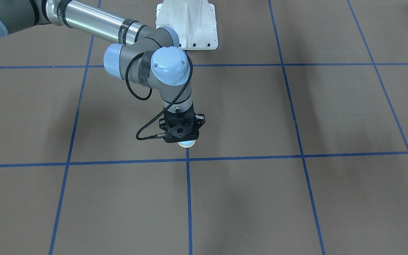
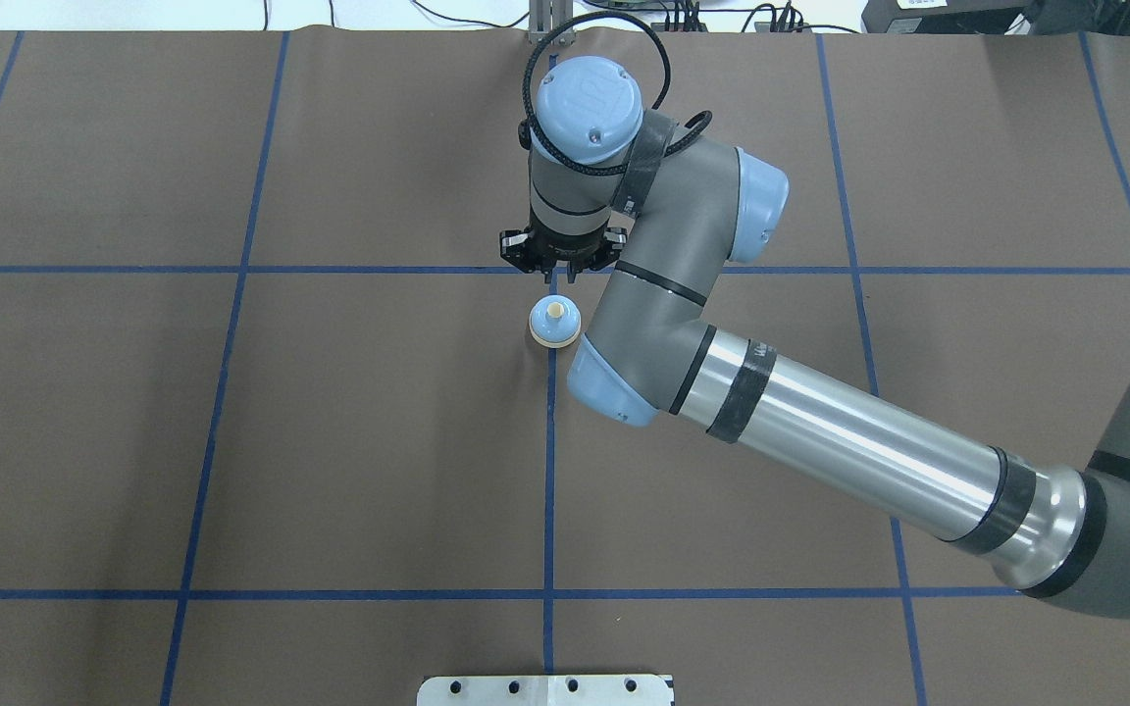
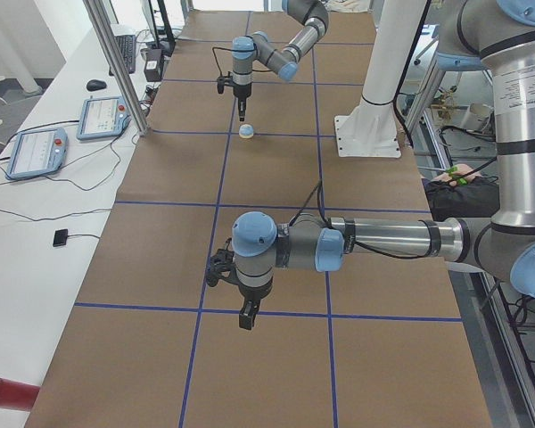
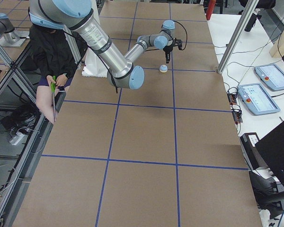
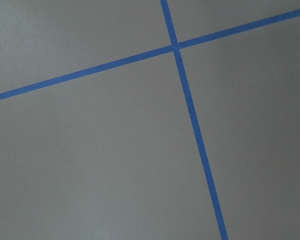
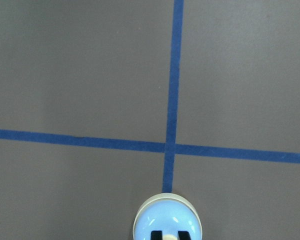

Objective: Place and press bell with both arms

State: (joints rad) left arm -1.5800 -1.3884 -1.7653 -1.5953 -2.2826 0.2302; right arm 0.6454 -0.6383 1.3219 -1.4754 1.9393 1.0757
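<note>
The light-blue bell with its cream button stands upright on the brown table, on a blue tape line near a tape crossing. It also shows in the front view, the left view and the right view. My right gripper hangs straight above the bell, clear of it, holding nothing. In the right wrist view its fingertips stand a narrow gap apart over the button of the bell. My left gripper points down over bare table far from the bell; I cannot tell whether it is open or shut.
The white pedestal stands at the robot's side of the table. Teach pendants and cables lie on the white bench beyond the table's far edge. A seated person is beside the robot. The left wrist view shows only brown table and blue tape.
</note>
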